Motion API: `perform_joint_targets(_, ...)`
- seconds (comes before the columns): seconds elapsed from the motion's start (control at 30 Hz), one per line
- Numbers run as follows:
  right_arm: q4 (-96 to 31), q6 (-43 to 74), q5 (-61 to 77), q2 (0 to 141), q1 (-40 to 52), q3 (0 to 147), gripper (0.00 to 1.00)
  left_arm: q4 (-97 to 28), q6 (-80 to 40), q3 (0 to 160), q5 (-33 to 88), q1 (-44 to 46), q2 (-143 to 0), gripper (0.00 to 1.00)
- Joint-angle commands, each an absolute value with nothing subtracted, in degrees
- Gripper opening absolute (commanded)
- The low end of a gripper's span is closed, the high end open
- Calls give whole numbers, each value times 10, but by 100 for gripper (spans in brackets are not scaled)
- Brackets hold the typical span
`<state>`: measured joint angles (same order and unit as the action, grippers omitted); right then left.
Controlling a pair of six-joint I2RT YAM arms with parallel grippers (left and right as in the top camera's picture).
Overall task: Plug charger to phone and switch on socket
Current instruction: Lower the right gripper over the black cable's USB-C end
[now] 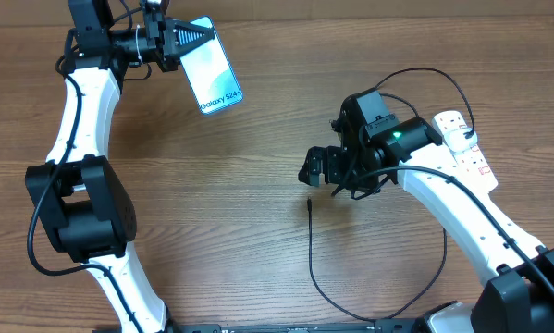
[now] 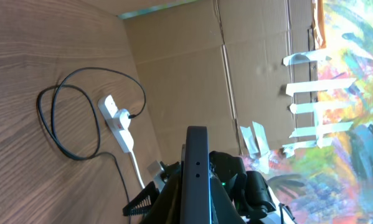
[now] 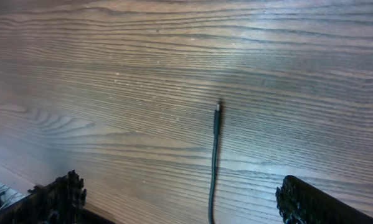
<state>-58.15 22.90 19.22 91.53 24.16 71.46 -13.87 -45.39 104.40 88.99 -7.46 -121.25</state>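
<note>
My left gripper (image 1: pixel 178 42) holds the phone (image 1: pixel 212 67) up at the far left, its light blue screen facing the overhead camera. In the left wrist view the phone (image 2: pixel 197 168) shows edge-on between the shut fingers. The charger's slim plug (image 1: pixel 310 203) lies loose on the wood, and its thin black cable (image 1: pixel 323 287) loops round to the socket (image 1: pixel 461 139) at the right edge. My right gripper (image 1: pixel 315 168) hovers open well above the plug's tip. From the right wrist, the plug (image 3: pixel 217 113) lies ahead between the wide-apart fingers (image 3: pixel 311 202).
The left wrist view shows the socket (image 2: pixel 116 121) with its thick white cord, the black cable (image 2: pixel 55 118) looped beside it, and a cardboard wall (image 2: pixel 186 68) behind the table. The right arm (image 1: pixel 452 208) reaches over the cable loop.
</note>
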Motion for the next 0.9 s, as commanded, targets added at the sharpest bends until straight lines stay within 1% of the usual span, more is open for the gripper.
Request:
perform_joint_targets(0.0, -573, 241, 180, 943, 251, 693, 100, -138, -432, 1055, 906, -69, -1206, 4)
perform_joint_targets(0.23, -558, 253, 176, 966, 273, 686, 100, -137, -430, 1054, 902, -67, -1206, 4)
perform_joint_targets(0.43, -556, 253, 184, 1035, 289, 686, 100, -137, -424, 1051, 896, -64, -1206, 4)
perform_joint_targets(0.67, -554, 272, 146, 1046, 299, 686, 100, -137, -423, 1051, 894, -63, -1206, 4)
perform_joint_targets(0.87, -541, 295, 140, 1072, 317, 686, 100, -137, -423, 1051, 894, -63, -1206, 4)
